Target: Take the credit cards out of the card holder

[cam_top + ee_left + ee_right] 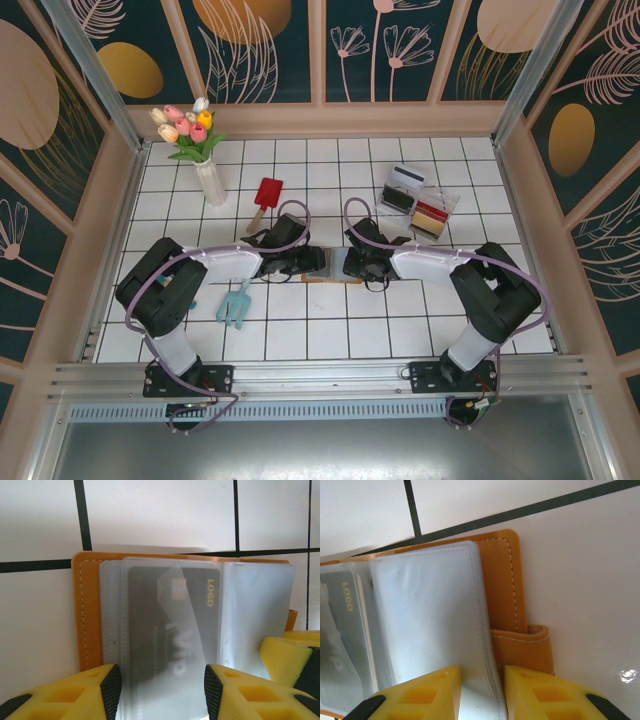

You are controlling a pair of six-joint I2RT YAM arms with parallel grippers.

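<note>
card holder (87,630) sits open on the worktop (160,515), right end effector (482,690) part open over its sleeve (430,620), left end effector (157,685) spread round the grey credit card (150,630), so closing might grab sleeve plastic and drag everything.

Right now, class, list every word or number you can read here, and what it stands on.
"LOGO": gold, on the grey card in the holder's clear sleeve.
"VIP": large pale letters, same card.
Fine print beside "VIP": too blurred to read.
</note>
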